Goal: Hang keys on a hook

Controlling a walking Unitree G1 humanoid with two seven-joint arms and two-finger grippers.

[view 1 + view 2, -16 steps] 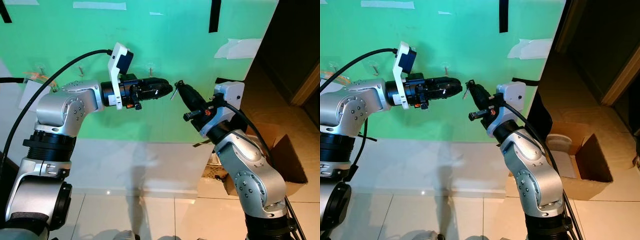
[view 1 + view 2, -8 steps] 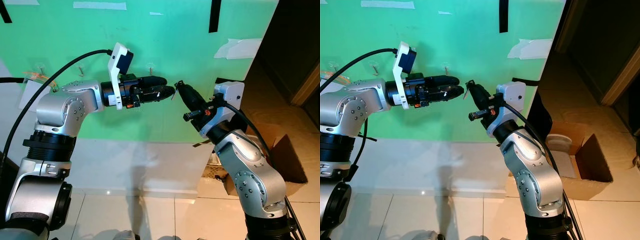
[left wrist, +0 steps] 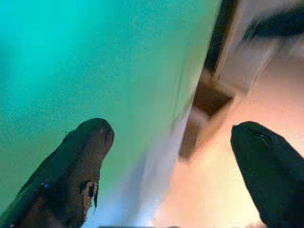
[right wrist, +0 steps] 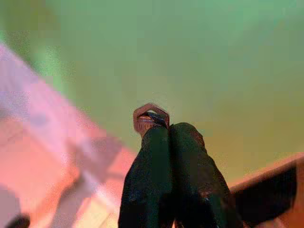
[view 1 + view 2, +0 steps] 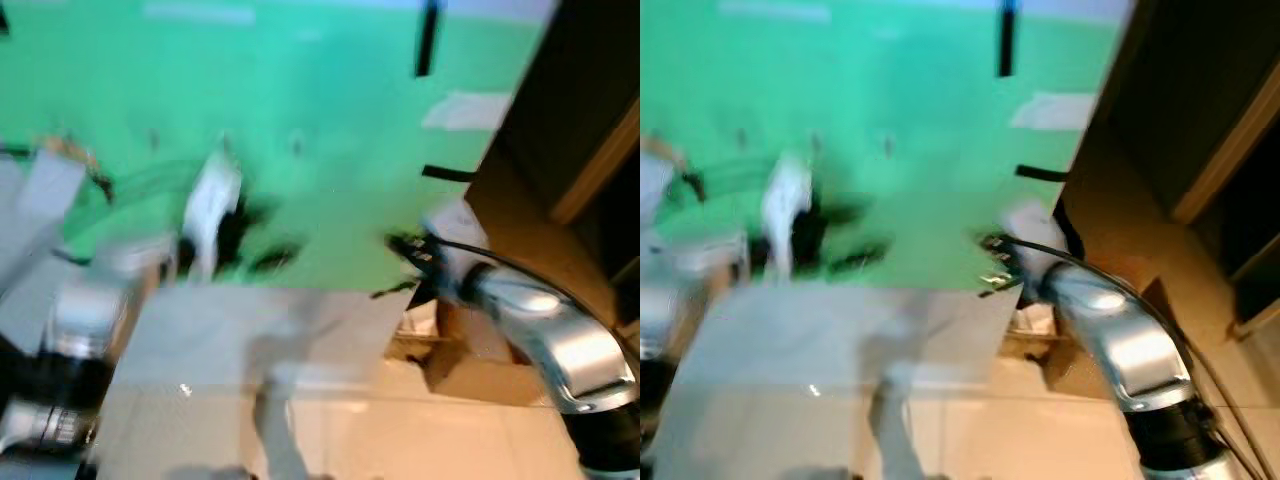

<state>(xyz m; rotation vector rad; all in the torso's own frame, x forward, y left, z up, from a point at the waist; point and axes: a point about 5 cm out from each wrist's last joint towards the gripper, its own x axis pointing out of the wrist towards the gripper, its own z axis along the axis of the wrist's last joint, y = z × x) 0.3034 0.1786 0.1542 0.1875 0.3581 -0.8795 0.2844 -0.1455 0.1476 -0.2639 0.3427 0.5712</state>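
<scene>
Both arms dropped lower, view blurred; left gripper [image 3: 171,156] jaws wide, right gripper [image 4: 168,130] pinching keys [image 4: 148,118].

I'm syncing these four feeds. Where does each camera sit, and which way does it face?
Left eye, right eye: on the head, blurred, facing the green wall; both arms show.
Left wrist: along the left gripper, fingers apart, wall beyond.
Right wrist: along the right gripper, pinching a key before the wall.
All share the wall.
</scene>
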